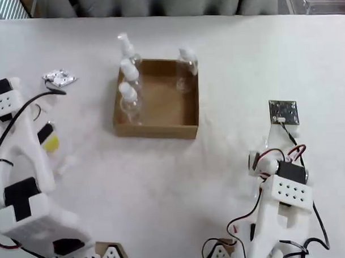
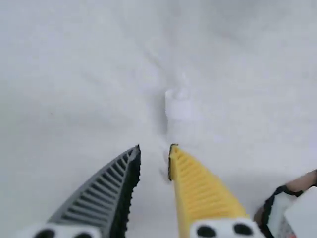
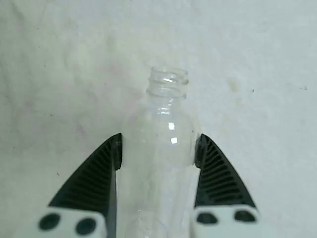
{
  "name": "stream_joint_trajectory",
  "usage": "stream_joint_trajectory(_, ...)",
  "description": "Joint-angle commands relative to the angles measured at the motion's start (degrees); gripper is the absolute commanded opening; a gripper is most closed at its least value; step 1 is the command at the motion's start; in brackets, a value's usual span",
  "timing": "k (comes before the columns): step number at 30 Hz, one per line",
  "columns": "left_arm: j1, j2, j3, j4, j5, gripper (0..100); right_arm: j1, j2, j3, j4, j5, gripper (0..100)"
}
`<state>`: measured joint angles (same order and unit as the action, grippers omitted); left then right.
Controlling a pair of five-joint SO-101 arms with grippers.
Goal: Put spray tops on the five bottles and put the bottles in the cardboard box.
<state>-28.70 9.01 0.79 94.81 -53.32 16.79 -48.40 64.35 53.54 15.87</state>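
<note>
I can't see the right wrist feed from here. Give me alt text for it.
A clear bottle with no top, its threaded neck bare, sits in the right claw, whose two black fingers touch both its sides. The white table lies behind it.

The bottle (image 3: pixel 161 144) is clear glossy plastic, the box (image 1: pixel 155 130) matt brown cardboard.

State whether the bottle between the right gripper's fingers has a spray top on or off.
Off: the bottle shows a bare, open threaded neck.
</note>
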Motion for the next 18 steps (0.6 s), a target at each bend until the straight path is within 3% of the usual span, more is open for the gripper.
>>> stream_joint_trajectory(1, 0.66, -4.44, -1.85, 3.08, 5.71, 9, 0.48, -1.45, -0.35, 0.13, 0.70, 1.7)
stream_joint_trajectory(10, 1.01, -21.05, 24.44, -11.78, 18.99, 9, 0.48, -1.45, -0.35, -0.04, 0.70, 1.7)
stream_joint_trajectory(18, 3.21, -32.57, 46.15, -24.35, 40.35, 9, 0.48, -1.45, -0.35, -0.13, 0.35, 1.7)
